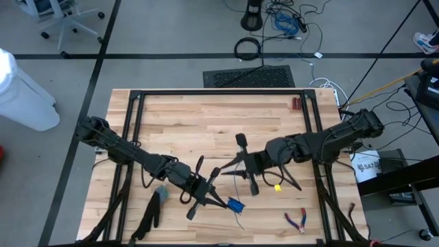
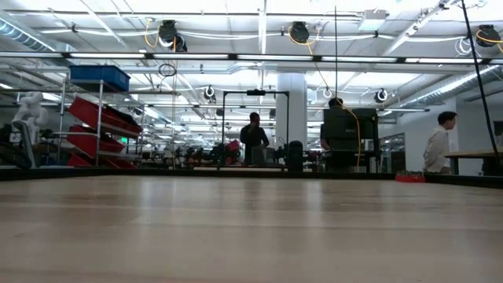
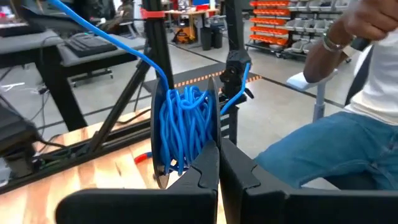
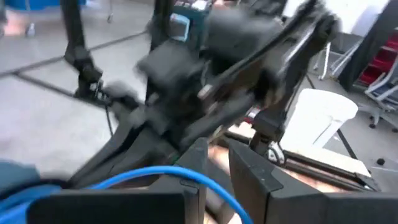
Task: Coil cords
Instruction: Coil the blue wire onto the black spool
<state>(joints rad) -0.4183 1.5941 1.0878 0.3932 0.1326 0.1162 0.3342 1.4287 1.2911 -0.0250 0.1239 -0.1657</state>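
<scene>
Blue cord [image 3: 183,127] wound in messy loops on a flat spool, pinched between the left gripper's [image 3: 217,165] pressed-together fingers, above the front of the wooden table [image 1: 206,123]. 1 strand stretched off toward the right gripper [image 4: 214,165], fingers slightly parted, blue strand [image 4: 155,175] crossing just before them; grip on it cannot be told. Red-handled pliers [image 1: 297,219] near the front right corner. Seated person [image 3: 348,124] just beyond the table.
</scene>
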